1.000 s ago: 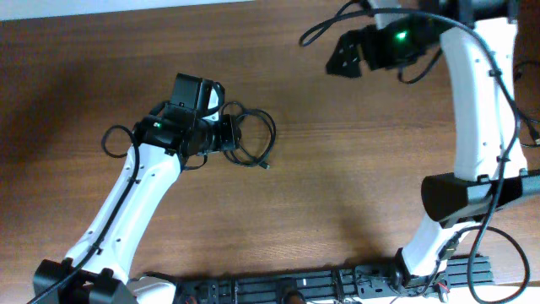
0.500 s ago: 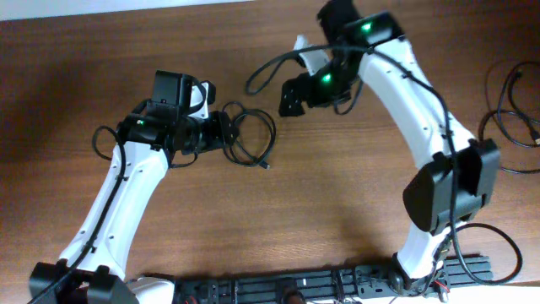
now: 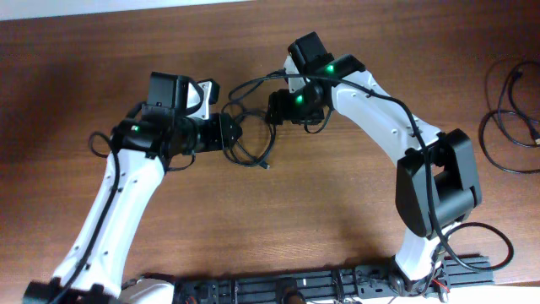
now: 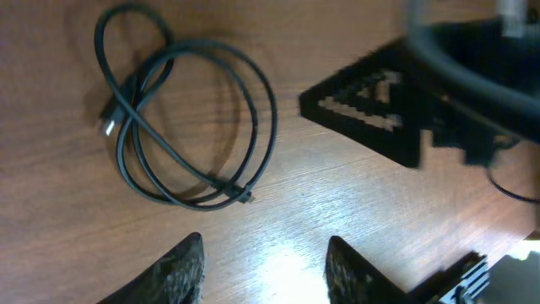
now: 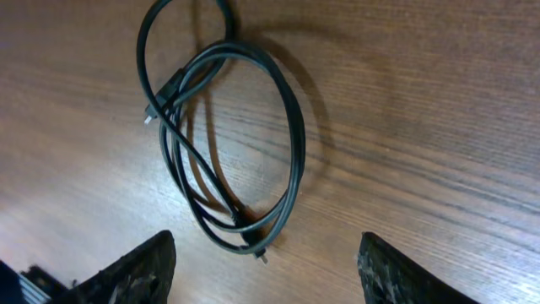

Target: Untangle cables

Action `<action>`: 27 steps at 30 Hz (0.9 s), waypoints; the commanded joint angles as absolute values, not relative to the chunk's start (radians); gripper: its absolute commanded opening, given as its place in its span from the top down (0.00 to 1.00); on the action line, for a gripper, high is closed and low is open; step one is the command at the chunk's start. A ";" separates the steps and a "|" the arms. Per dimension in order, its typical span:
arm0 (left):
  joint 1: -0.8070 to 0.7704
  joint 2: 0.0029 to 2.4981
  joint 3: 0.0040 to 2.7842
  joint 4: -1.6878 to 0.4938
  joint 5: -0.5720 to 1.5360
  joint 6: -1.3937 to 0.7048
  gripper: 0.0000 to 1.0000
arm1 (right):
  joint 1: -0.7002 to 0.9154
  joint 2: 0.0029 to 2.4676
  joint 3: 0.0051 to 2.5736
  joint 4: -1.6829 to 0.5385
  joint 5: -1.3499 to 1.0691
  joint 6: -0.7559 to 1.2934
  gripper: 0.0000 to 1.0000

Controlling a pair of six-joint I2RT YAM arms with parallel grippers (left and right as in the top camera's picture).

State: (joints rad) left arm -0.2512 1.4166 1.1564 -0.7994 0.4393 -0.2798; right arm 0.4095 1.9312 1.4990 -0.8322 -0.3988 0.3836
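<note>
My left pincer [image 4: 263, 250], right pincer [image 5: 266, 247]: two, both released, empty. One looped cable [image 4: 221, 186] flat on table [image 3: 337, 211] between them. Spare cables [image 3: 504, 110], count unclear, far right edge.

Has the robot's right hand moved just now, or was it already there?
Yes. In the overhead view the right hand swept left and down, from well away to close beside the looped cable, which stayed put.
</note>
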 commanded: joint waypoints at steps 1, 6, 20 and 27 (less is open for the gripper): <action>-0.209 1.340 1.159 -0.794 0.463 -0.191 0.58 | 0.422 1.920 1.481 -0.807 -0.360 0.466 0.32; -0.069 1.256 1.159 -0.802 0.521 -0.197 0.55 | 0.445 1.922 1.479 -0.782 -0.319 0.489 0.32; 0.097 1.188 1.159 -0.861 0.582 -0.184 0.51 | 0.506 2.052 1.479 -0.742 -0.294 0.515 0.46; 0.097 1.189 1.159 -0.862 0.582 -0.184 0.50 | 0.506 2.068 1.479 -0.698 -0.310 0.514 0.96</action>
State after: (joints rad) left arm 0.0925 1.2037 1.1564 -0.8608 0.5629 -0.2020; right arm 0.4992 2.0636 1.4822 -0.7200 -0.3058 0.5171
